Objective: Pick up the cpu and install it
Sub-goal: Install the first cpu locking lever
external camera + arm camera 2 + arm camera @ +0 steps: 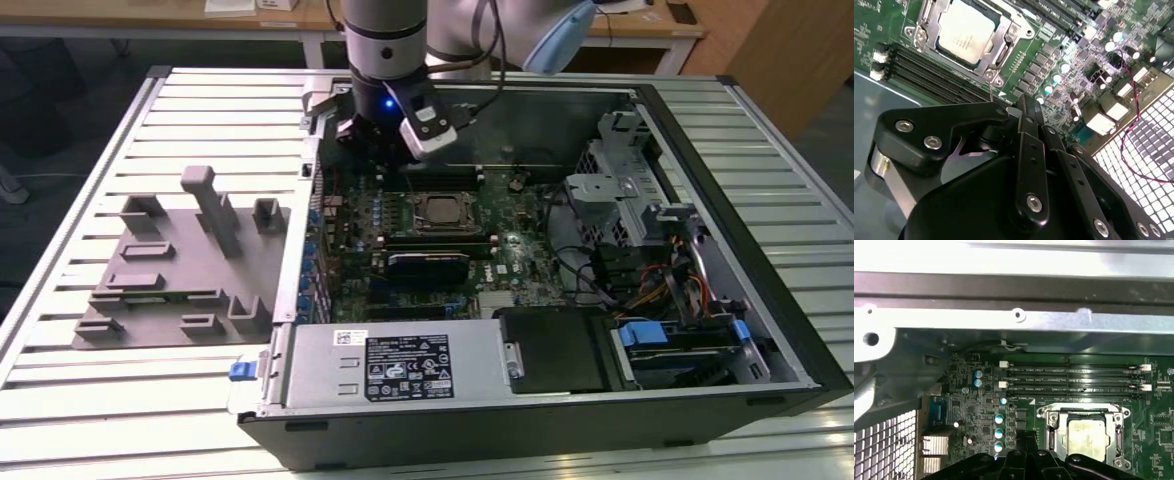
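Observation:
The cpu, a silver-white square chip, lies flat inside the metal socket frame at the middle of the green motherboard. Both wrist views show the cpu seated in that frame, with nothing touching it. My black gripper hangs over the back part of the board, behind the socket and apart from the chip. In both wrist views the gripper has its fingers together with nothing between them.
The open computer case lies on a slatted metal table. Memory slots run between socket and case wall. A power supply sits at the front, drive cages and cables at the exterior view's right. A grey fixture plate lies left.

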You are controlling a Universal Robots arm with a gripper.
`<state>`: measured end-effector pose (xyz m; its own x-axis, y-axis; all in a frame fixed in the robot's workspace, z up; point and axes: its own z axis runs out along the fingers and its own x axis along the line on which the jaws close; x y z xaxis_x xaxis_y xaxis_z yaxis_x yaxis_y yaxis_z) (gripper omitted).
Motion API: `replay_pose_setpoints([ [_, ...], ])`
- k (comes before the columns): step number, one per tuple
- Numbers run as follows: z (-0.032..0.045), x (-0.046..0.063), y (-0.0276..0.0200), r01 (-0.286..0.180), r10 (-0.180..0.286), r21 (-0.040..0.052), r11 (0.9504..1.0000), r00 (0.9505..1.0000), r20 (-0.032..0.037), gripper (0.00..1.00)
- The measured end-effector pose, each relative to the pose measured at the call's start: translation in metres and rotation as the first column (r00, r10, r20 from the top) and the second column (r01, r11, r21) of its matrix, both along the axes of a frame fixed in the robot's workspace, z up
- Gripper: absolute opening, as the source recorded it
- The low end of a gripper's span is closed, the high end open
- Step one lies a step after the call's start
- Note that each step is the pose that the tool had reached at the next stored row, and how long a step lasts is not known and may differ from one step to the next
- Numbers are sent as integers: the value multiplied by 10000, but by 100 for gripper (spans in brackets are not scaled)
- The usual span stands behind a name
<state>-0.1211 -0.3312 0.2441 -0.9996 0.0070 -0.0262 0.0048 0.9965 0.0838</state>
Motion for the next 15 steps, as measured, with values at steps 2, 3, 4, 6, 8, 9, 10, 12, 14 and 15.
replay_pose_setpoints([
  [2,0,-16,0,0,0,73,10000,10000,0,11],
  [3,0,-24,0,0,0,107,9999,10000,0,11],
  [4,0,-33,0,0,0,145,9999,10000,0,11],
  [6,0,-48,0,0,0,212,9998,10000,1,11],
  [8,0,-65,0,1,-1,272,9996,10000,0,11],
  [9,0,-72,0,1,-1,304,9995,10000,0,11],
  [10,0,-80,0,0,0,339,9994,10000,0,11],
  [12,0,-99,0,0,0,407,9992,10000,-1,11],
  [14,0,-118,0,1,-1,462,9989,10000,-1,11],
  [15,0,-127,0,1,-1,489,9988,10000,0,11],
])
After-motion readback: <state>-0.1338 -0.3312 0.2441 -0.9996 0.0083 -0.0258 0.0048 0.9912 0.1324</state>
